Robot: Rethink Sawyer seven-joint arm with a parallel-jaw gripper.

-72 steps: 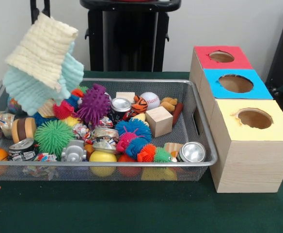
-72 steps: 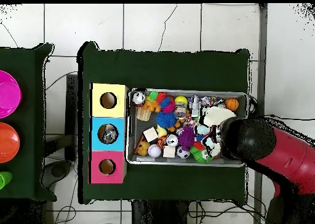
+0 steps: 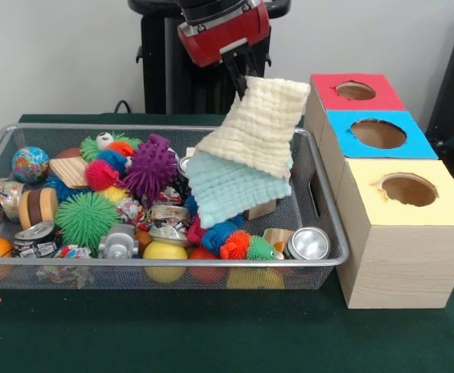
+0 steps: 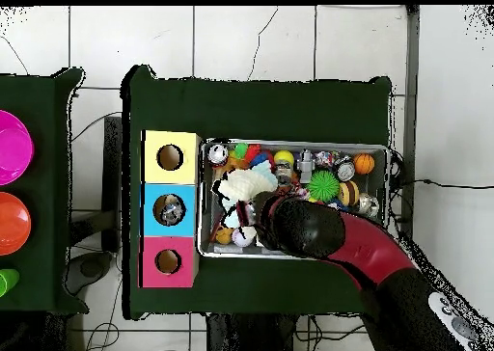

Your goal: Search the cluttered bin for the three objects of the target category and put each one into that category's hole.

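Inside bin (image 3: 332,263): toys, balls; hand (image 3: 242,76) lifts cloth (image 3: 246,148).

From my front camera, the large rectangular silver wire-mesh basket (image 3: 330,263) sits at 9 o'clock of the three pale wooden boxes. The blue-topped wooden box (image 3: 343,140) stands between the red-topped box (image 3: 324,93) at its 12 and the yellow-topped box (image 3: 402,256) at its 6. Two quilted cloth squares (image 3: 250,148) hang above the basket's 3 o'clock half.

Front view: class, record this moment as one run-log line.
tool: shut on cream cloth | teal cloth: hangs below | both: above wire-mesh bin | blue-topped box hole: untouched
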